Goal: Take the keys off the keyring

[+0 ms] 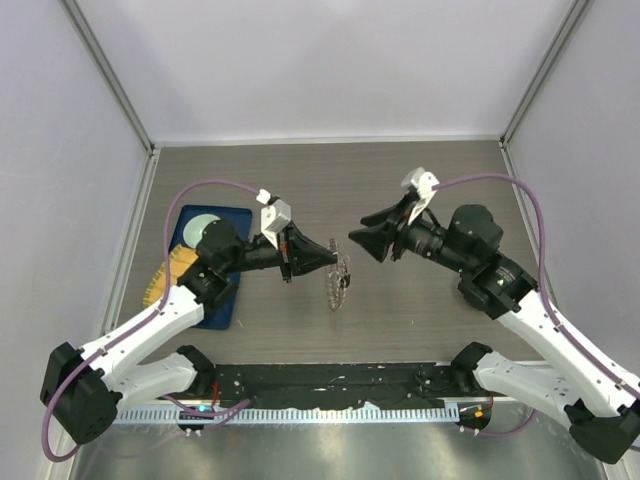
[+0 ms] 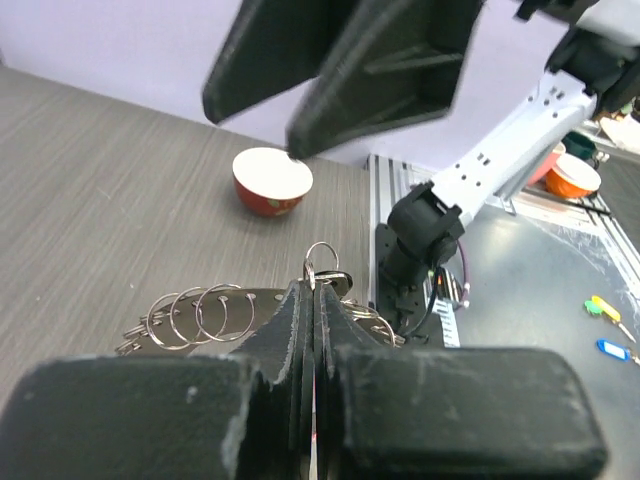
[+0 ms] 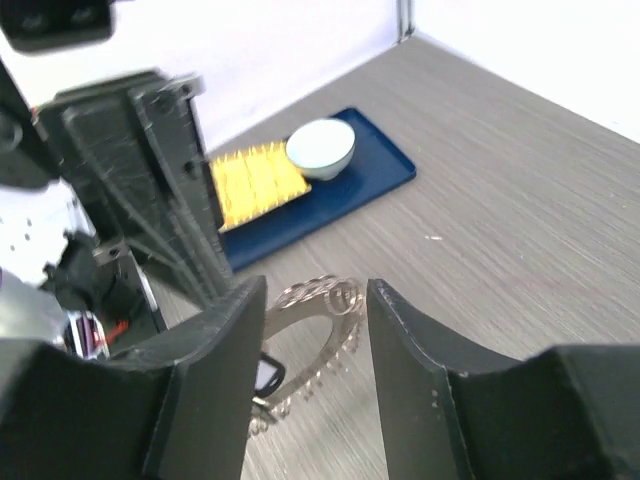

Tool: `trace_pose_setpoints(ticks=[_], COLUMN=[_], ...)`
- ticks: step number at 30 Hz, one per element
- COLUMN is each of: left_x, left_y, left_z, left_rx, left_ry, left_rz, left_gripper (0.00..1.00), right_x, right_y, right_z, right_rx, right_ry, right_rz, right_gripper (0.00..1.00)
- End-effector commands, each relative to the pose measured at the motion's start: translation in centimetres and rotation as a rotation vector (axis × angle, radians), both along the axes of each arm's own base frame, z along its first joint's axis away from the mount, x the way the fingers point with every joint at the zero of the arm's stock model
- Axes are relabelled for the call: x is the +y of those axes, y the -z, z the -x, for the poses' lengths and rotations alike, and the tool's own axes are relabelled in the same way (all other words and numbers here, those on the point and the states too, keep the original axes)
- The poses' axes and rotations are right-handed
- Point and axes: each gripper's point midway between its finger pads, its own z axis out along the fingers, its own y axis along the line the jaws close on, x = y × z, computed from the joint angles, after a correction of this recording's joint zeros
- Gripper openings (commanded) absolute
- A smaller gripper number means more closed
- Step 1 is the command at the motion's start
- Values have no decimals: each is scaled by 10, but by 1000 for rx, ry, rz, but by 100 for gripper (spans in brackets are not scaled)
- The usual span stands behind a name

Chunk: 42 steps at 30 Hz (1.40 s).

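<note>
The keyring is a grey-brown toothed ring held on edge above the table's middle. My left gripper is shut on its rim. In the left wrist view the closed fingertips pinch the keyring, with small wire loops beside them. My right gripper is open just right of the ring and apart from it. In the right wrist view the keyring lies between the spread fingers. One key with a black head hangs at the ring's lower left in that view.
A blue tray at the left holds a pale bowl and a yellow sponge; they also show in the right wrist view. A red bowl stands beyond the ring in the left wrist view.
</note>
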Motion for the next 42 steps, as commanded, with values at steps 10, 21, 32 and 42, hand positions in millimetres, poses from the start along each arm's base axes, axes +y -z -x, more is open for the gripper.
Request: trace_pose_setpoints(ticks=[10, 21, 32, 42], left_x=[13, 12, 12, 10], left_y=[-67, -63, -62, -58], left_z=[-1, -3, -10, -12], left_rx=[-156, -158, -156, -153], left_ry=[-70, -80, -111, -106], left_rz=[222, 206, 203, 195], left_gripper=[0, 0, 0, 0], right_x=[-4, 1, 6, 15], right_y=[-60, -29, -12, -11], right_z=[22, 23, 15, 18], right_rx=[162, 297, 336, 343], right_ry=[-282, -287, -276, -293], right_rz=[-463, -407, -366, -358], right_gripper=[49, 47, 41, 39])
